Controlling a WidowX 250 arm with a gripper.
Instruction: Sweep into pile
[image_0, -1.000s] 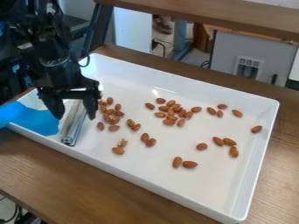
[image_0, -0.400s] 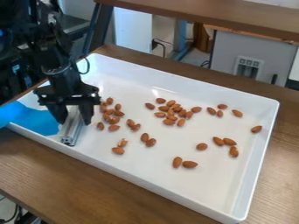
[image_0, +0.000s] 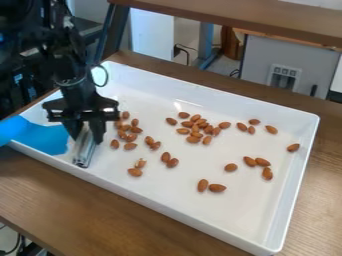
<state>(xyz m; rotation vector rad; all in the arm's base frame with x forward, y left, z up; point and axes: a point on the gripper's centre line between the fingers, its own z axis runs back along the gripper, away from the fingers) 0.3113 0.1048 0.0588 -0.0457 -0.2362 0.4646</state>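
Observation:
At the left end of the white tray (image_0: 200, 215), the black gripper (image_0: 85, 136) is shut on a silver metal bar (image_0: 84, 152), one finger on each side of it. The bar's lower end points toward the tray's near wall; its upper part is hidden by the gripper. Just right of the gripper lies a loose group of almonds (image_0: 131, 138). A denser cluster of almonds (image_0: 194, 139) lies around the tray's middle. Other almonds are scattered singly and in small groups toward the near side and the right, among them one almond (image_0: 293, 147) close to the right wall.
A blue sheet (image_0: 41, 137) lies over the tray's left corner, beside the gripper. The tray's raised walls surround the almonds. The tray stands on a brown wooden table (image_0: 120, 210), and a wooden shelf (image_0: 254, 17) crosses the top of the view.
The gripper's fingers have come together from wide apart and taken hold of the metal bar. The bar has shifted slightly to the right. The almonds have not visibly moved.

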